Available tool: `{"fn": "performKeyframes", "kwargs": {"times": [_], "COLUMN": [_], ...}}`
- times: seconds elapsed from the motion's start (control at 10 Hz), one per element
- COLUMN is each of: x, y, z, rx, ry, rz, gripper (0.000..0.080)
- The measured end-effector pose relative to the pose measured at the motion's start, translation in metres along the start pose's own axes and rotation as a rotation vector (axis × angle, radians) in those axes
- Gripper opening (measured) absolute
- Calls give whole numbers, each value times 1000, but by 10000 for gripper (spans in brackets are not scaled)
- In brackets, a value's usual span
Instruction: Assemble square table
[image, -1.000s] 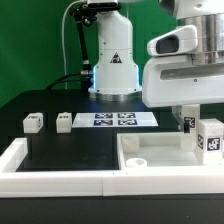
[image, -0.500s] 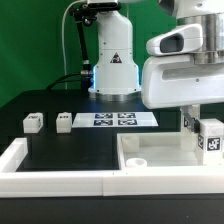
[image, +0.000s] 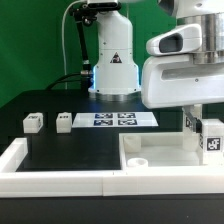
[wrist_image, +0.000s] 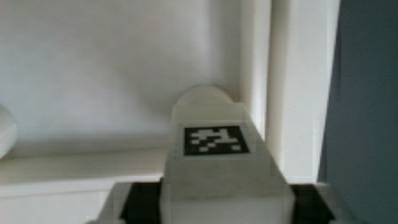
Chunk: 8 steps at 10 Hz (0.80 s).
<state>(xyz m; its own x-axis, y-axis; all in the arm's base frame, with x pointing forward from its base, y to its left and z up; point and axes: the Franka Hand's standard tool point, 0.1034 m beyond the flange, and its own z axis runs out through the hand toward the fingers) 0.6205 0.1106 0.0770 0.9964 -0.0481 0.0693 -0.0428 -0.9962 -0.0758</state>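
Closest in the exterior view, a long white wall (image: 60, 182) runs along the bottom of the frame and up the left side. Just behind it, in the lower right, lies the square table top (image: 165, 165). It has a raised rim and a round hole (image: 137, 160) in its near left corner.

Over the right side of the table top is the gripper (wrist_image: 215, 202). Its two fingers (image: 188, 120) are squeezed on a white leg (image: 212, 140) with a black-and-white tag. In the wrist view the leg sits right between the fingers, close to the table top's rim. I cannot tell if the leg touches the table top.

Farther back, at middle left, two more legs rest on the black table (image: 70, 145): one loose leg (image: 32, 122) and another loose leg (image: 64, 121) near it. To their right lies the marker board (image: 115, 120). Farthest back, at the top middle, stands the robot base (image: 113, 60).
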Motion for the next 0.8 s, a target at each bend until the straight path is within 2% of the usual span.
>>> {"fn": "performKeyframes", "kwargs": {"times": [0.4,0.8], "x": [-1,-1], "y": [3,15], "z": [0,-1], "rx": [-4,-33], "ry": [-1,6], "rz": [256,580], "gripper": [294,308]}}
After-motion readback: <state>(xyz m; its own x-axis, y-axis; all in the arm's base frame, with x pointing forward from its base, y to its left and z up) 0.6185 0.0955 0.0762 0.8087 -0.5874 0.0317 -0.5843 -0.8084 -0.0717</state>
